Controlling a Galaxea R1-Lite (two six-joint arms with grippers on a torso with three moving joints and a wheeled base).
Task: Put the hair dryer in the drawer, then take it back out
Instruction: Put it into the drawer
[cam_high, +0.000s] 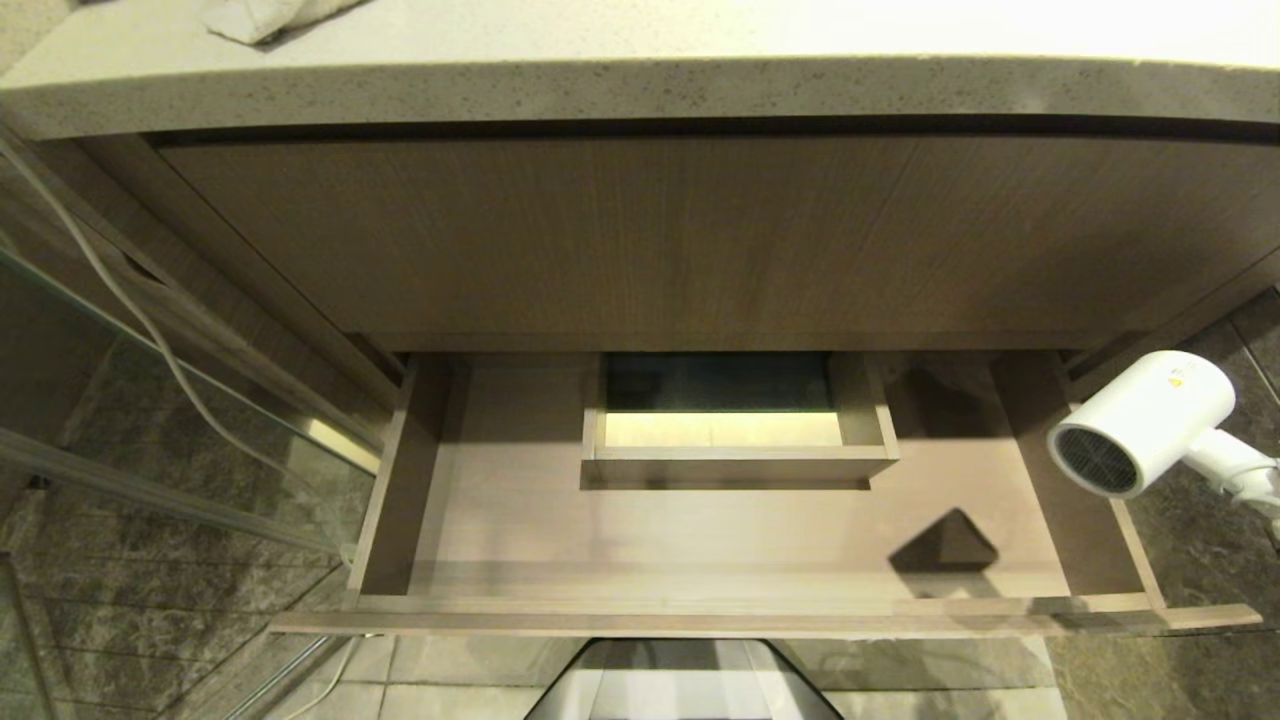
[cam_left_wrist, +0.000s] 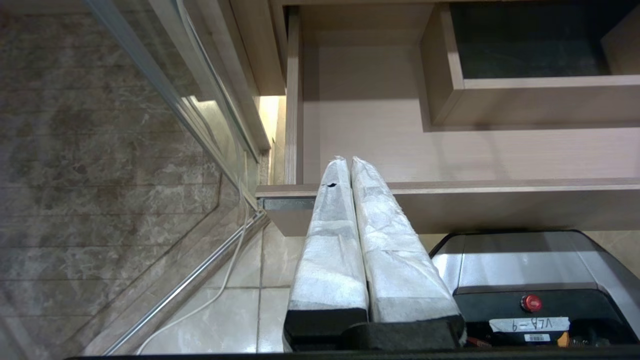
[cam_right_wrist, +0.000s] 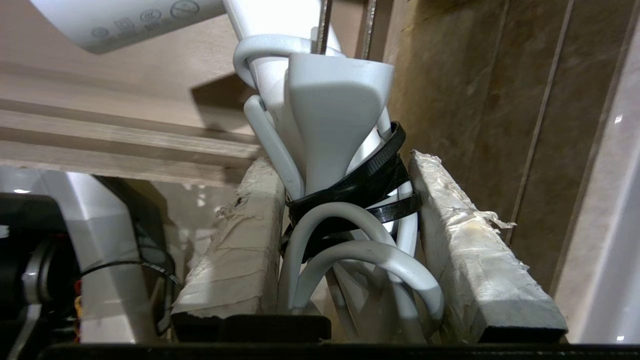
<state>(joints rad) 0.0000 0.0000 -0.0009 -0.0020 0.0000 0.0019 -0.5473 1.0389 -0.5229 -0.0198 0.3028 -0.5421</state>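
Note:
The drawer (cam_high: 700, 618) stands pulled out under the counter; its light wood floor is bare and a rectangular boxed cut-out (cam_high: 738, 462) sits at its back middle. The white hair dryer (cam_high: 1150, 420) hangs in the air over the drawer's right side wall, dark grille facing forward and left. In the right wrist view my right gripper (cam_right_wrist: 342, 162) is shut on the hair dryer (cam_right_wrist: 125, 22) at its handle, where the coiled white cord (cam_right_wrist: 360, 250) is bound with black ties. My left gripper (cam_left_wrist: 349, 161) is shut and empty, parked below the drawer's (cam_left_wrist: 500, 186) front left corner.
A speckled stone countertop (cam_high: 640, 90) overhangs a tall wood-grain panel (cam_high: 700, 240); a white towel (cam_high: 260, 15) lies on it at the back left. A glass partition (cam_high: 150, 420) and a loose white cable (cam_high: 150, 330) stand to the left. My base (cam_high: 680, 690) is under the drawer front.

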